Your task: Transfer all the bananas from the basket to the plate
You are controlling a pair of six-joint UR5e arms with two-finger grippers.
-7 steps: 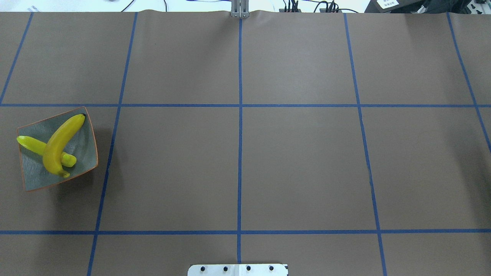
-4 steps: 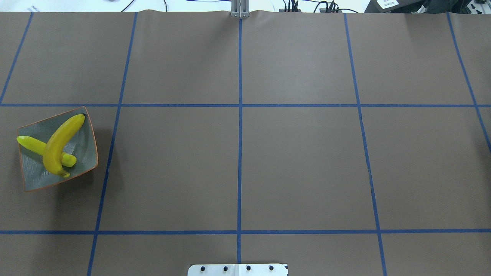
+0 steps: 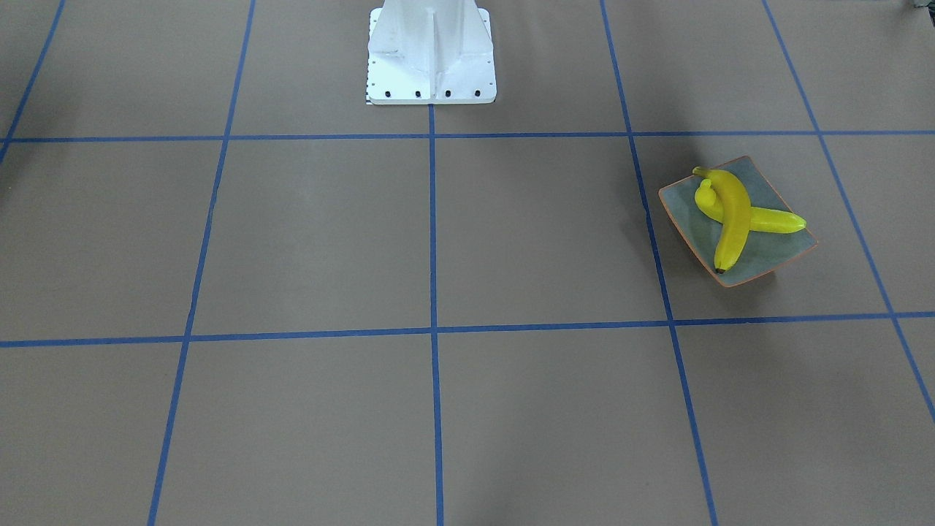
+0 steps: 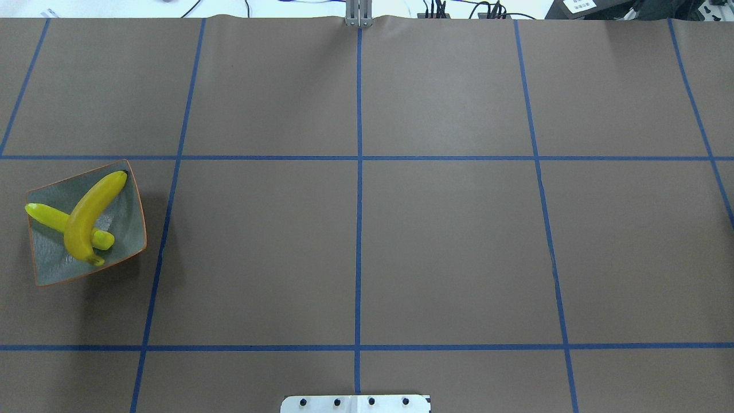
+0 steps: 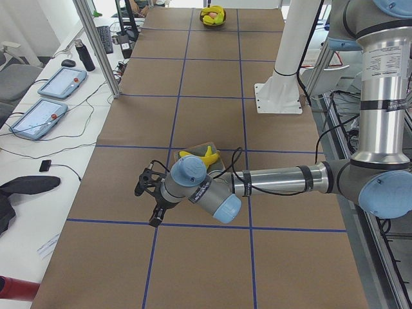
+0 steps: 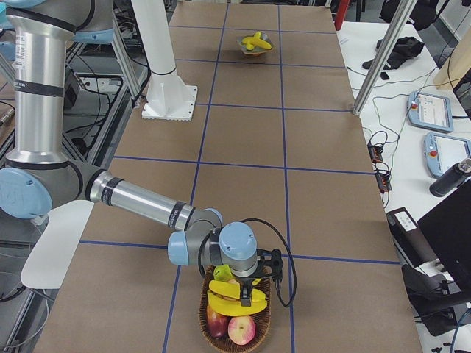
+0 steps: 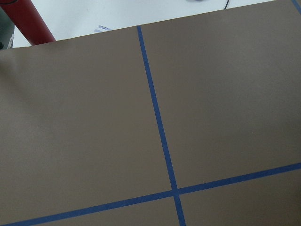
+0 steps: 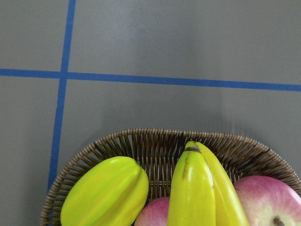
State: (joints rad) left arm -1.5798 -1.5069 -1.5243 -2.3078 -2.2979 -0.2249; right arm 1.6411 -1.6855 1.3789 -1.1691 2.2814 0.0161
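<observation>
- Two bananas lie crossed on the plate (image 4: 123, 223), out on the robot's left end of the table: the deep-yellow curved banana (image 4: 86, 221) rests on top of the paler straight banana (image 4: 46, 216), whose tip pokes over the rim.
- At the far right end sits the wicker basket (image 8: 160, 150), with two more bananas (image 8: 195, 188) side by side among red apples (image 8: 268, 197) and a ribbed yellow-green fruit (image 8: 106, 193).
- The right gripper (image 6: 245, 296) hangs right above the basket's bananas, which looks like lining up for a pick. Its jaws stand wide open.
- The left gripper (image 5: 145, 206) hovers over bare table just beside the plate, on the operators' side, likely parked clear of the drop zone. Its jaws are wide open too.
- By my count, that's half the job done, with two bananas to go.
</observation>
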